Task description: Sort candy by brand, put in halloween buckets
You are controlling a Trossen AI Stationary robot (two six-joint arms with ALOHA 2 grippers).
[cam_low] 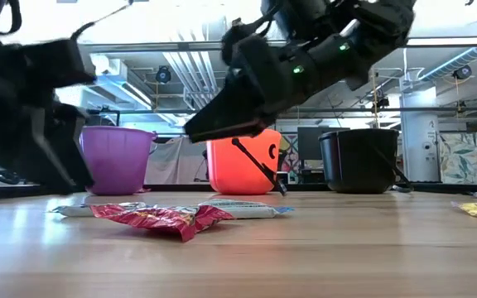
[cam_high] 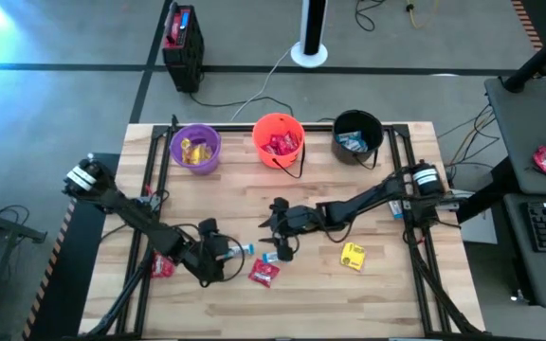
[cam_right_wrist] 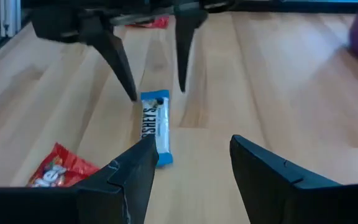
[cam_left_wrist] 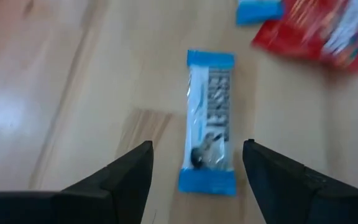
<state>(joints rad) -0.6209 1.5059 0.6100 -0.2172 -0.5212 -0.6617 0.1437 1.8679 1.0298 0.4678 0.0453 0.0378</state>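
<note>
A wooden desk (cam_high: 377, 294) was recorded, seen from above. Along its 12 o'clock edge three halloween buckets were lined up, apart from one another: a purple bucket (cam_high: 195, 149) toward 11 o'clock with yellow packets inside, an orange bucket (cam_high: 279, 140) at 12 o'clock with red packets inside, and a black bucket (cam_high: 357, 136) toward 1 o'clock with blue-and-white packets inside.

The left arm was seen reaching in from 9 o'clock. Its left tool (cam_left_wrist: 194, 165) was held low at about 7 o'clock of the desk centre, fingers spread wide, nothing gripped. A blue-and-white candy bar (cam_left_wrist: 210, 121) was observed lying flat on the desk between and just beyond those fingers, not touched by them.

The right arm was seen reaching in from 3 o'clock. Its right tool (cam_right_wrist: 191, 163) was stationed just past the desk centre toward 6 o'clock, fingers likewise spread wide and empty, pointed at the same bar (cam_right_wrist: 155, 126) and at the left tool beyond it.

Loose candy remained on the desk: a red packet (cam_high: 263, 275) at 6 o'clock, near the bar; a second red packet (cam_high: 162, 266) at 8 o'clock beside the left arm; a yellow packet (cam_high: 353, 256) at 5 o'clock, well apart from the rest.
</note>
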